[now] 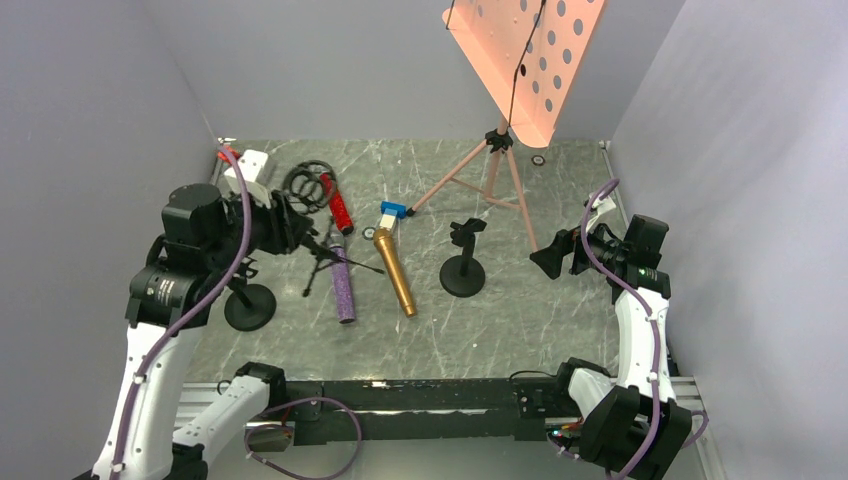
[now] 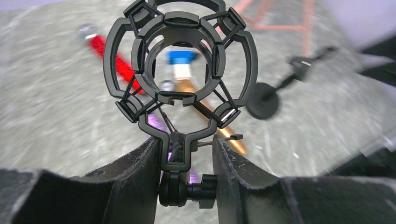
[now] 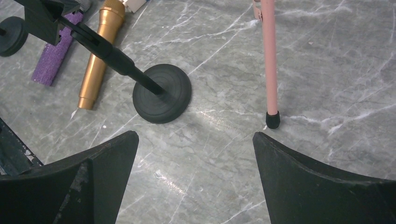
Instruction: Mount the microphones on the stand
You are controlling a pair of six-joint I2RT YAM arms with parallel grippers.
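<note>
Here, the left gripper (image 2: pixel 184 144) pinches the stem of a black shock mount (image 2: pixel 110 60), jaws partway closed. The right gripper (image 3: pixel 194 135) gapes wide, empty. From above, the purple microphone (image 1: pixel 344 290), upper end beside a small black tripod, lies at nine o'clock of the gold microphone (image 1: pixel 396 275), whose head points to eleven. The red microphone (image 1: pixel 341 210) lies beyond, at eleven.
</note>
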